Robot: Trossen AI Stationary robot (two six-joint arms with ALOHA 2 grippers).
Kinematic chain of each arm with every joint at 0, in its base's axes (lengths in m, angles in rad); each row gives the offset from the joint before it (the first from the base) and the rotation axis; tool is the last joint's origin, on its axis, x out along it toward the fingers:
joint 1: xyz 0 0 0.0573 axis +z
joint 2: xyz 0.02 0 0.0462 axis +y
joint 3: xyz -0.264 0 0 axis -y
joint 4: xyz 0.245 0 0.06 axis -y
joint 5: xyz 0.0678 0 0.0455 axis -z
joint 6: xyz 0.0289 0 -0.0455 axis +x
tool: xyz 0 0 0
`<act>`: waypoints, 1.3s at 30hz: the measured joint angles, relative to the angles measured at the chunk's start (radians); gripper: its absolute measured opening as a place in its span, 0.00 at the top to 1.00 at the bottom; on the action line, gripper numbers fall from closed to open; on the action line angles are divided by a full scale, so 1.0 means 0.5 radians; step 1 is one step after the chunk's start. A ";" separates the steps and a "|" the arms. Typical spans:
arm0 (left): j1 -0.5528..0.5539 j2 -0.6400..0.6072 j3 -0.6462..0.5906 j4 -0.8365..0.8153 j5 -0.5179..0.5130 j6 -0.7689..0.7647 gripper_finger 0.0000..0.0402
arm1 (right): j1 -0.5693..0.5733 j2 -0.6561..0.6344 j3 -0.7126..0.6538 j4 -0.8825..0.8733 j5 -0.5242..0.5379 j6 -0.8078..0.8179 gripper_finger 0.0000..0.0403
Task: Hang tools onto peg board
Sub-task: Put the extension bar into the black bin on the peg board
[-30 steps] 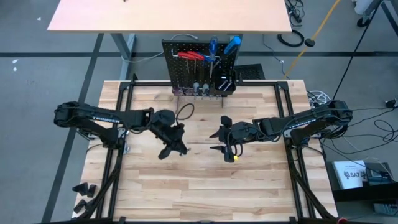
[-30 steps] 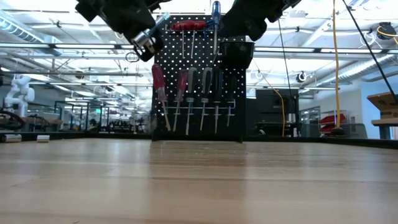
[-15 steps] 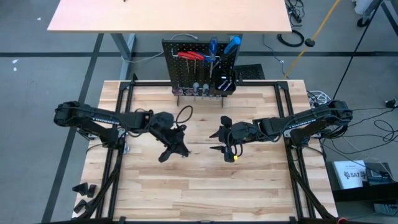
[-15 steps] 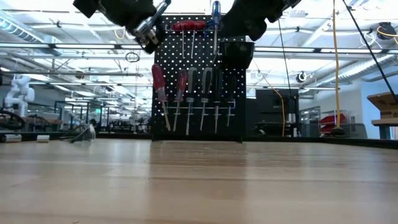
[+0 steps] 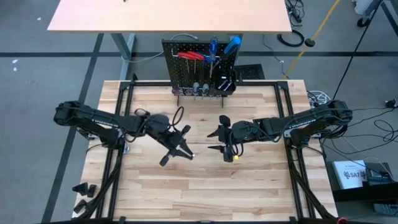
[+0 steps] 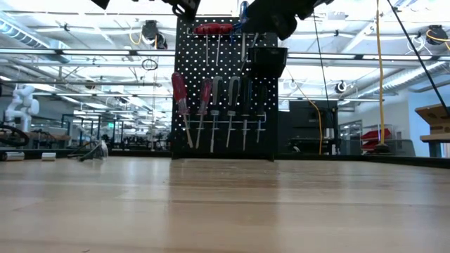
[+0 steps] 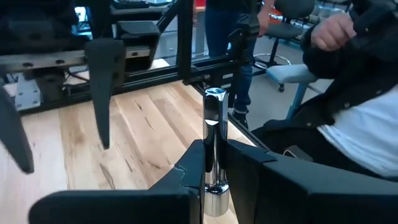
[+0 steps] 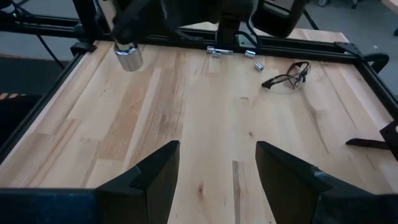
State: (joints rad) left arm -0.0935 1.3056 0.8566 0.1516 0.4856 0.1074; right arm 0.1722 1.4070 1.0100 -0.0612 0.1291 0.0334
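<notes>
The peg board (image 5: 199, 70) stands upright at the table's far edge, with red- and blue-handled tools (image 6: 211, 105) hanging on it and a black bin (image 6: 267, 60) attached. My left gripper (image 5: 185, 151) hovers over the table's middle, shut on a shiny silver metal piece (image 7: 214, 155). My right gripper (image 5: 222, 140) hangs open, facing it a short way to the right, with nothing between its fingers (image 8: 158, 171). Black-framed glasses (image 8: 287, 76) and small silver pieces (image 8: 255, 63) lie on the tabletop by the left frame rail. My left gripper pinches the silver piece's slim shaft (image 7: 215, 144) between its two fingers, about midway along it. The fingers reach nearly level from the table's left, across the piece. Its thick round end (image 8: 129, 57) hangs below the fingers, well clear of the tabletop.
A black metal frame (image 5: 121, 124) runs around the wooden tabletop (image 5: 205, 186). A seated person (image 7: 348, 106) shows beyond the table's near edge. A second, tan table (image 5: 168, 15) stands behind the peg board.
My left gripper has risen and drifted toward the table's right and near edges, rolling about its own axis. The silver piece has gone with it and turned in the air. In the low view the gripper has climbed almost out of the picture's top.
</notes>
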 joint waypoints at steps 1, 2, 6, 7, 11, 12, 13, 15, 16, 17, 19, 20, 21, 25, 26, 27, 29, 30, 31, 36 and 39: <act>-0.010 0.000 0.000 0.000 -0.012 0.017 0.89 | 0.000 0.006 0.000 0.010 0.000 0.000 0.49; -0.020 0.000 0.000 0.000 -0.033 0.024 0.89 | 0.000 0.013 0.001 0.023 0.000 0.000 0.49; -0.043 0.000 0.000 0.000 -0.053 0.027 0.89 | 0.000 0.082 0.001 0.077 0.000 -0.001 0.49; -0.047 0.000 0.000 0.000 -0.053 0.025 0.89 | 0.000 0.103 0.001 0.087 0.000 -0.001 0.49; -0.055 0.000 0.000 -0.001 -0.055 0.024 0.89 | -0.006 0.181 0.000 0.101 -0.001 -0.026 0.49; -0.055 0.000 0.000 -0.003 -0.055 0.023 0.89 | -0.006 0.196 0.000 0.107 0.000 -0.033 0.49; -0.055 0.000 0.000 -0.002 -0.055 0.023 0.89 | -0.006 0.207 0.000 0.118 0.000 -0.035 0.49; -0.055 0.000 0.000 -0.004 -0.058 0.023 0.89 | -0.006 0.226 0.000 0.151 0.000 -0.039 0.49; -0.055 0.000 0.000 -0.003 -0.059 0.022 0.89 | -0.006 0.228 0.000 0.159 0.000 -0.038 0.49; -0.055 0.000 0.000 -0.006 -0.059 0.022 0.89 | -0.006 0.228 0.000 0.175 0.000 -0.039 0.49; -0.055 0.000 0.000 -0.005 -0.059 0.022 0.89 | -0.006 0.225 0.000 0.206 0.000 -0.039 0.49; -0.055 0.000 0.000 -0.007 -0.059 0.022 0.89 | -0.006 0.222 0.000 0.204 0.000 -0.039 0.49; -0.055 0.000 0.000 -0.006 -0.059 0.022 0.89 | -0.006 0.219 0.000 0.203 -0.001 -0.039 0.49; -0.055 0.000 0.000 -0.006 -0.059 0.021 0.89 | -0.006 0.215 0.000 0.206 -0.001 -0.039 0.49; -0.055 0.000 0.000 -0.006 -0.059 0.021 0.89 | -0.006 0.215 0.000 0.205 -0.001 -0.039 0.49; -0.055 0.000 0.000 -0.005 -0.059 0.021 0.89 | -0.006 0.215 0.000 0.205 -0.001 -0.038 0.49; -0.058 0.000 0.000 -0.005 -0.070 0.018 0.89 | -0.006 0.215 0.000 0.206 -0.001 -0.038 0.49; -0.068 0.000 0.001 -0.004 -0.117 0.011 0.89 | -0.006 0.215 0.000 0.207 -0.001 -0.038 0.49; -0.080 0.001 0.001 -0.002 -0.181 0.008 0.89 | -0.006 0.215 0.000 0.214 -0.001 -0.038 0.49; -0.141 0.042 0.002 -0.004 -0.298 0.020 0.89 | -0.004 0.215 0.000 0.308 -0.001 -0.054 0.49; -0.160 0.066 0.002 0.006 -0.297 0.024 0.89 | 0.000 0.215 0.000 0.355 -0.002 -0.079 0.49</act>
State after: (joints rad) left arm -0.1737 1.3386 0.8577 0.1546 0.3371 0.1192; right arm 0.1722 1.5146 1.0100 0.1163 0.1283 -0.0061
